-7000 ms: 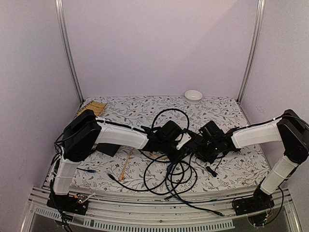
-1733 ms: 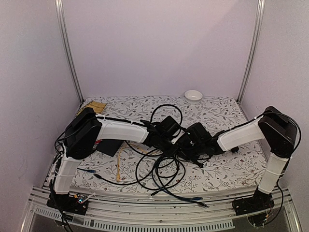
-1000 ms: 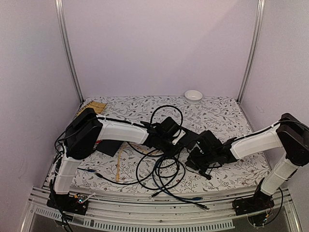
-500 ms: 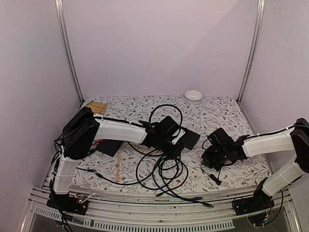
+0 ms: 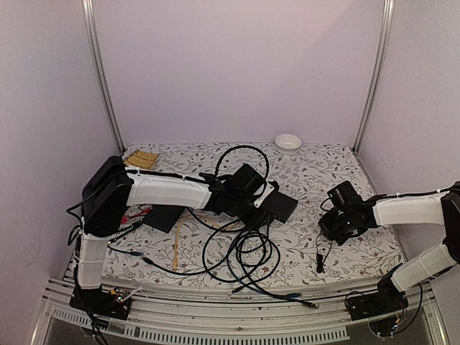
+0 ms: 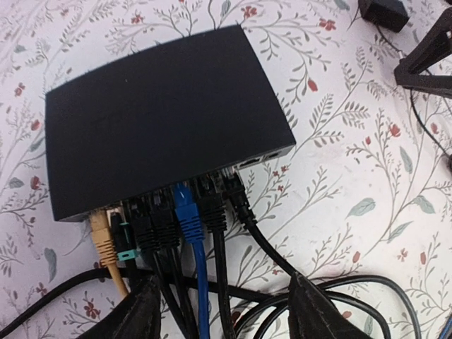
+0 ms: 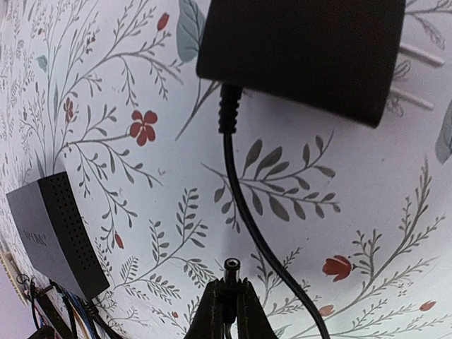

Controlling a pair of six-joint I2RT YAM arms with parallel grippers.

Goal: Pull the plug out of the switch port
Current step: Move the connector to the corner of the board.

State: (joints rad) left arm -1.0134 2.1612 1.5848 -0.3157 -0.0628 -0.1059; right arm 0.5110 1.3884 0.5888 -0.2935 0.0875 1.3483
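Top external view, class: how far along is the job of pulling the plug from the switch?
Done: the barrel plug is out, clear of the switch. In hand: the right claw is shut on that plug; the left claw stands open over the switch's socket edge. Left: likely just setting the plug down; other cables sit in their sockets.

Lighting: even, diffuse, from overhead; the walls (image 5: 237, 65) take a pale lilac cast. Shadows beneath the arms are soft. Left wrist view: the switch (image 6: 155, 113) is sharp; the fingers (image 6: 141, 318) at the near edge are blurred. Right wrist view: the plug (image 7: 232, 268) is sharp; the adapter (image 7: 304, 49) renders as a near-uniform black mass.
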